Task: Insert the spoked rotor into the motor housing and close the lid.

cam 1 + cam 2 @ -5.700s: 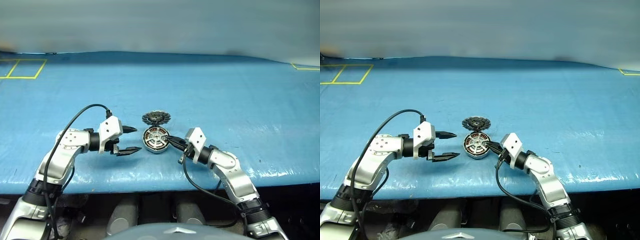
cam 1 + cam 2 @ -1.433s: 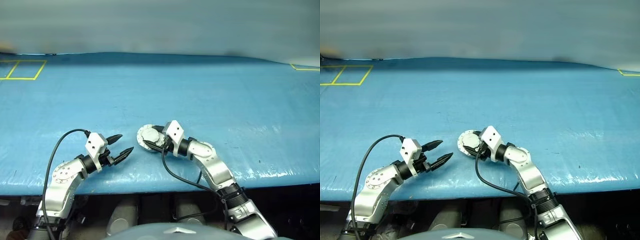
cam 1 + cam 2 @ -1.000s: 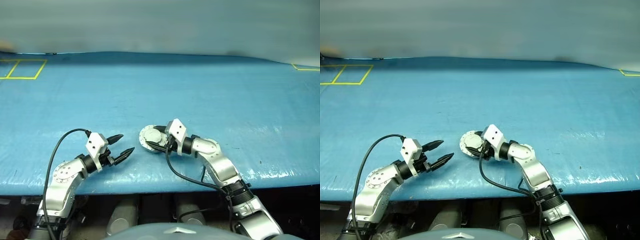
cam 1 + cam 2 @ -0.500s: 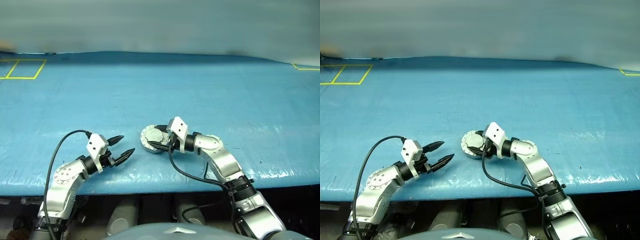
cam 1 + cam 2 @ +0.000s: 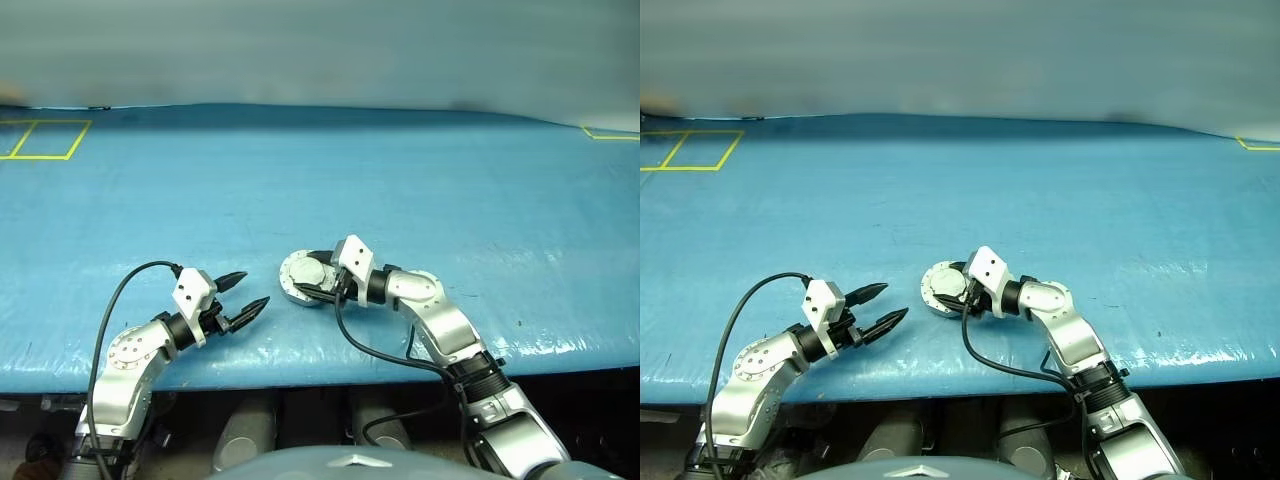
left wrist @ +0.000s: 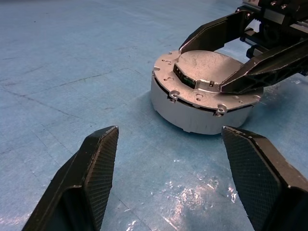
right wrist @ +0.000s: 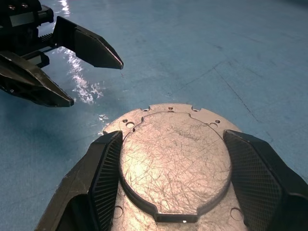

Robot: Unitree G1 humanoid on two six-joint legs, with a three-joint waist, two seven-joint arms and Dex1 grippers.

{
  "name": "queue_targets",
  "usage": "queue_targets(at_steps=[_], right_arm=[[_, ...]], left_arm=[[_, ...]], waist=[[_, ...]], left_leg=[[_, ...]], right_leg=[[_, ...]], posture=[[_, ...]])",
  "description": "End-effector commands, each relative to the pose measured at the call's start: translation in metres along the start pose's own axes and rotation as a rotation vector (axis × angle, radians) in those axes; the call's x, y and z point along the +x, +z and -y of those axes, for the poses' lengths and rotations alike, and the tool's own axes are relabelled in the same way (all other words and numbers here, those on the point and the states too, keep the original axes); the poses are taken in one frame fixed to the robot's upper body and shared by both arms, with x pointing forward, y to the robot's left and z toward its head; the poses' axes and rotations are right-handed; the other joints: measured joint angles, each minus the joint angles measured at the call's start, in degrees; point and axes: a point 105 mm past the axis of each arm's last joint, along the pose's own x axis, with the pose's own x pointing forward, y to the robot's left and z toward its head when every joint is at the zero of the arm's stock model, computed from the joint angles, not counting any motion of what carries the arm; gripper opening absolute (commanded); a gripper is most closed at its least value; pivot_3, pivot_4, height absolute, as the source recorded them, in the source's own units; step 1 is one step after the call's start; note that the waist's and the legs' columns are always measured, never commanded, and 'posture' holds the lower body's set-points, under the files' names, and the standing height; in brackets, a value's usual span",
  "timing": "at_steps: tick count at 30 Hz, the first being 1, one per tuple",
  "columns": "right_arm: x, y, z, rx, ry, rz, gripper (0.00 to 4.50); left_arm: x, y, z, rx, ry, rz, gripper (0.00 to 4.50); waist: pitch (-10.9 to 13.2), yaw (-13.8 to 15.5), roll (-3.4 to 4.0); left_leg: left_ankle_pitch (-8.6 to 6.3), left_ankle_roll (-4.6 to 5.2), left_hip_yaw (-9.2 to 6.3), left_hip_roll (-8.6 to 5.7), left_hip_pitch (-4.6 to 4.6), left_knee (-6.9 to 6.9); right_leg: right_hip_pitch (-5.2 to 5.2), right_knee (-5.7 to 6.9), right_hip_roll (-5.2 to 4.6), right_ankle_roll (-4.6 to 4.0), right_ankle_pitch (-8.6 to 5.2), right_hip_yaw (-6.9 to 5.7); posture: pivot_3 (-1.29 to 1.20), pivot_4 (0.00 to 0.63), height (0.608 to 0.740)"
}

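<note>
Pale-grey lid (image 6: 204,67) shut on housing (image 6: 192,115) (scratched), right gripper (image 7: 175,144) straddling it.

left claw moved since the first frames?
Yes. The left claw has pulled back toward the table's near edge, farther from the motor housing.

Spoked rotor and windings hidden under the closed lid (image 6: 207,72).

Left gripper open-jawed, right apparently closed on the motor housing.
</note>
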Motion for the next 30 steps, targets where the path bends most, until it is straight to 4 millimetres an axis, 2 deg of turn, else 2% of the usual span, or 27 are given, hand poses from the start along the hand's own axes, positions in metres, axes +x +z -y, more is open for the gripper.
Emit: queue_targets(at_steps=[1, 12, 24, 30], right_arm=[[0.000, -0.005, -0.001, -0.011, -0.001, -0.024, 3.01], [0.001, -0.015, -0.005, -0.007, 0.006, -0.073, 3.01], [0.002, -0.022, -0.002, 0.012, -0.017, -0.112, 3.01], [0.003, -0.033, 0.001, 0.006, -0.050, -0.160, 3.01]], left_arm=[[0.000, 0.008, 0.002, 0.029, -0.005, 0.030, 3.64], [0.003, 0.008, 0.004, 0.016, -0.007, 0.035, 3.64], [0.004, 0.008, 0.004, 0.010, 0.000, 0.042, 3.64], [0.005, 0.009, 0.004, 0.001, 0.005, 0.049, 3.64]], waist=[[0.0, 0.0, 0.00], [0.0, 0.0, 0.00], [0.0, -0.1, 0.01], [-0.1, -0.1, 0.04]], left_leg=[[0.00, 0.00, 0.00, 0.00, 0.01, 0.00], [-0.01, -0.02, 0.00, 0.00, 0.05, 0.01], [-0.02, -0.04, 0.00, 0.04, 0.12, 0.01], [-0.05, -0.10, 0.01, 0.05, 0.16, 0.02]], right_leg=[[0.00, 0.00, 0.00, 0.00, 0.00, 0.00], [0.04, 0.01, 0.00, 0.01, 0.00, 0.00], [0.08, 0.02, 0.01, 0.01, 0.00, 0.00], [0.10, 0.03, 0.01, 0.01, 0.00, 0.00]], posture=[[0.00, 0.150, 0.740], [0.00, 0.150, 0.740], [0.00, 0.150, 0.740], [0.00, 0.150, 0.740]])
